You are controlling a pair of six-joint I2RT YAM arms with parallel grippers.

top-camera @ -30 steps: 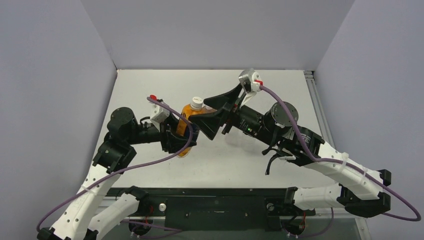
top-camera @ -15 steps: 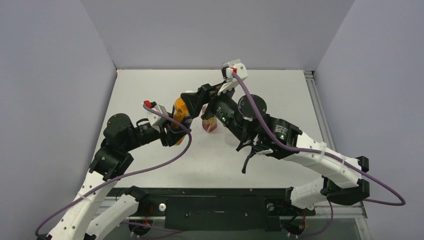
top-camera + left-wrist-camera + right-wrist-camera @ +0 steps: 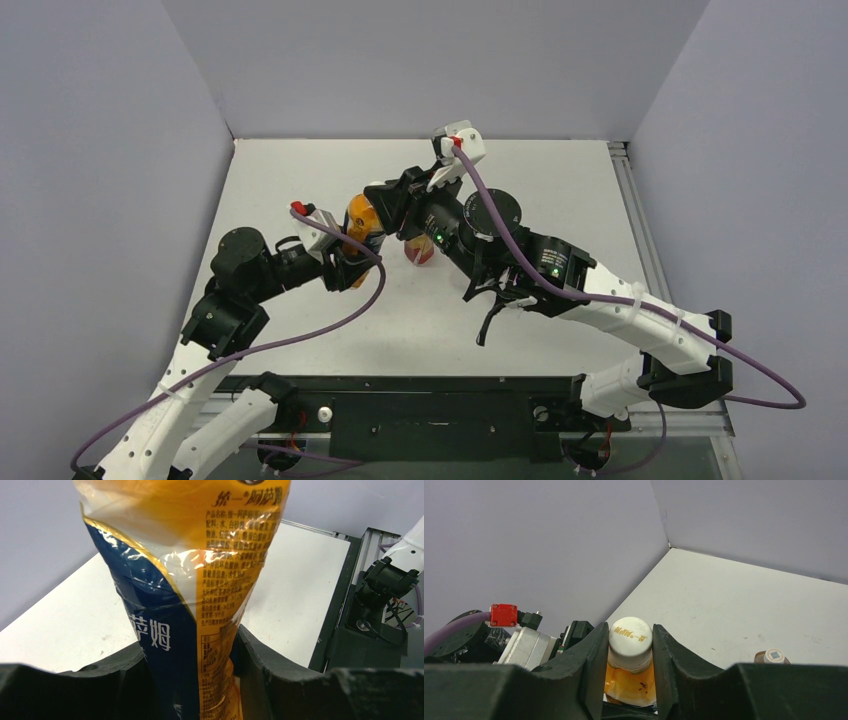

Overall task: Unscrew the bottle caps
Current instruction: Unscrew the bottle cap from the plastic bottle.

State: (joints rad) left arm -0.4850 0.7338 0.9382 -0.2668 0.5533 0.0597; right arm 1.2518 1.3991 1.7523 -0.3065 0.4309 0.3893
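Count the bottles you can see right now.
2. The orange bottle is held in the left gripper, its white cap pinched by the right gripper. The reddish-brown bottle is on the table beside it, partly under the right arm. More may be hidden.

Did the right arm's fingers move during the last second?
Yes: the right fingers swung left, toward the table's left edge, closing on the white cap.

From above you cannot see the cap [image 3: 630,636] of the orange bottle [image 3: 362,222]: the right pincer [image 3: 385,205] covers it. The right arm [image 3: 520,255] hides most of the reddish-brown bottle [image 3: 421,252]. Your left wrist view cuts the orange bottle off top and bottom.
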